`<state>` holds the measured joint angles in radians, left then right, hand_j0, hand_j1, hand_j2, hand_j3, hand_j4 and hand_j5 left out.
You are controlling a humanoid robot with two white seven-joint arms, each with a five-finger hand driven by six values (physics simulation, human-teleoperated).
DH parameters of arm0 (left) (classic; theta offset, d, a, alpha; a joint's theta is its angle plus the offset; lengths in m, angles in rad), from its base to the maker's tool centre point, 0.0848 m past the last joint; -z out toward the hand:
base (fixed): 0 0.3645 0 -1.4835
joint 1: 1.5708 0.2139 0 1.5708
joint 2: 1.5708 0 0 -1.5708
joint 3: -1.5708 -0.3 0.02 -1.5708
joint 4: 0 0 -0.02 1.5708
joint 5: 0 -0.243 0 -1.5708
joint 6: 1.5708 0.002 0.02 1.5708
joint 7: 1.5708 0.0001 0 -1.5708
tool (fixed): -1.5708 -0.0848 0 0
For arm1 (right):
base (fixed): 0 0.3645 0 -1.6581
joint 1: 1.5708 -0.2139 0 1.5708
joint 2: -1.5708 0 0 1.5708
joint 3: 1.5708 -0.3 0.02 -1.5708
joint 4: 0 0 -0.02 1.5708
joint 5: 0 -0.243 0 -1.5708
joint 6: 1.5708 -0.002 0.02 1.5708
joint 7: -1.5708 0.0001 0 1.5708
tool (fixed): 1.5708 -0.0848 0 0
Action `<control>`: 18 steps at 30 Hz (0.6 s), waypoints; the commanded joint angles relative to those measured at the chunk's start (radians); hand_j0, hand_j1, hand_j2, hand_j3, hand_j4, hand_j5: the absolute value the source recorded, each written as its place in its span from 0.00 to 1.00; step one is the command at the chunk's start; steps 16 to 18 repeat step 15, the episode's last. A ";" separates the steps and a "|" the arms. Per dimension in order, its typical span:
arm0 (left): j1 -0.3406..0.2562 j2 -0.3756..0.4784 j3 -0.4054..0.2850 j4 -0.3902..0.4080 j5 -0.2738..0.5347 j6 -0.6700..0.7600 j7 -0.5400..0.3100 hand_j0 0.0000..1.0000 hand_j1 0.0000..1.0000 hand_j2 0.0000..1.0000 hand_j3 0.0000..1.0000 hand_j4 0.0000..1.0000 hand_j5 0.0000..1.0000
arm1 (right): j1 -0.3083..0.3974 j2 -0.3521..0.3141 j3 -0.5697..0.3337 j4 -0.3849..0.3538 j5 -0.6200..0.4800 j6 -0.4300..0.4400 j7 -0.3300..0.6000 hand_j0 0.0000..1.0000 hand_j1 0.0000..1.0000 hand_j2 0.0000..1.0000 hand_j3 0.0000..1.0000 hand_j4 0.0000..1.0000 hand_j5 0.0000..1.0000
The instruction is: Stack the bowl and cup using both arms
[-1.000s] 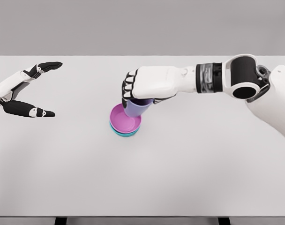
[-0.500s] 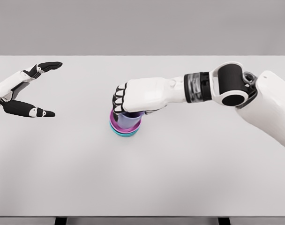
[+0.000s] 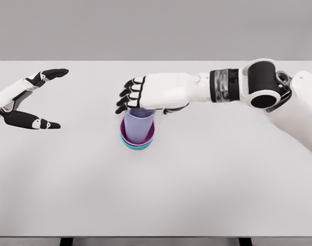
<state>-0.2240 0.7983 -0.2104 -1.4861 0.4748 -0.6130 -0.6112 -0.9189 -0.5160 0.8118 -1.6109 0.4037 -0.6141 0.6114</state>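
Hovering right hand (image 3: 145,95), fingers spread, empty, above purple cup (image 3: 138,126) standing in 2 stacked bowls (image 3: 137,142); left hand (image 3: 27,100) open.

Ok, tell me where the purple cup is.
In the head view the purple cup stands inside the pink bowl near the table's middle, just below the right hand's spread fingers.

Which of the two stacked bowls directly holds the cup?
The pink plastic bowl holds the lavender plastic cup; the teal plastic bowl lies underneath.
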 commanded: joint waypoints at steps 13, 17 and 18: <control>0.005 0.001 0.000 0.000 0.004 0.002 0.000 1.00 1.00 1.00 1.00 1.00 1.00 | 0.272 -0.372 -0.396 0.252 -0.137 0.003 -0.001 1.00 1.00 1.00 1.00 1.00 1.00; 0.008 0.002 0.008 0.001 0.015 0.002 0.000 1.00 1.00 1.00 1.00 1.00 1.00 | 0.273 -0.372 -0.396 0.259 -0.137 0.003 -0.001 1.00 1.00 1.00 1.00 1.00 1.00; 0.008 0.002 0.008 0.001 0.015 0.002 0.000 1.00 1.00 1.00 1.00 1.00 1.00 | 0.273 -0.372 -0.396 0.259 -0.137 0.003 -0.001 1.00 1.00 1.00 1.00 1.00 1.00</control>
